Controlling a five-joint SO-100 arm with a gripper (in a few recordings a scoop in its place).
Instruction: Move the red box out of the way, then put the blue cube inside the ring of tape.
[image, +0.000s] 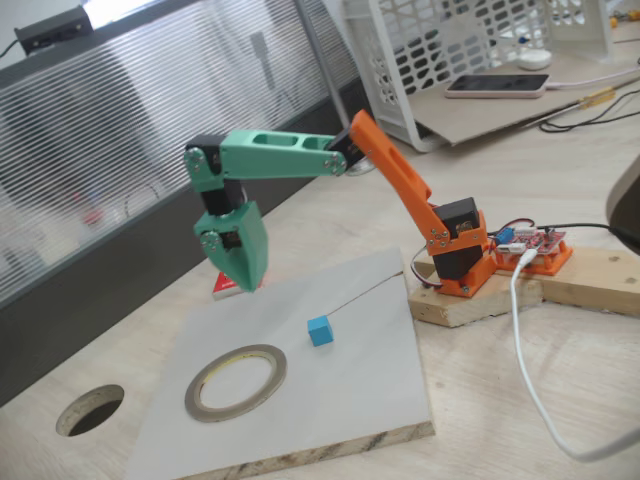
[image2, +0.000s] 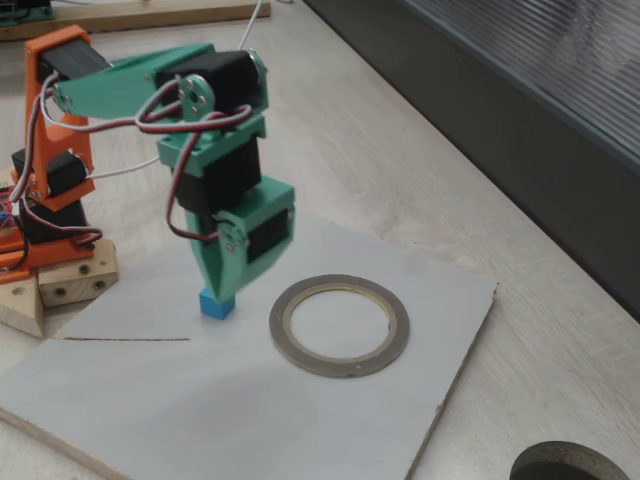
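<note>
Ring of tape (image: 236, 382): one, lower left of a fixed view, nothing inside.
Blue cube (image: 320, 331): one, centre, outside the ring.
Red box (image: 226, 288): one, behind gripper.
Gripper (image: 243, 282): shut, holding nothing.

White basket (image: 430, 60), phone (image: 497, 86) behind; round hole (image: 90, 410) in table; grey board (image: 350, 400).

Both fixed views are evenly lit by soft, diffuse daylight. A bright window patch glares at the top edge over the ribbed grey panel (image: 120, 150). Shadows on the pale grey board (image: 330, 400) are faint and soft-edged. Focus is slightly soft throughout, with the far white plastic basket (image: 450, 50) washed out.
</note>
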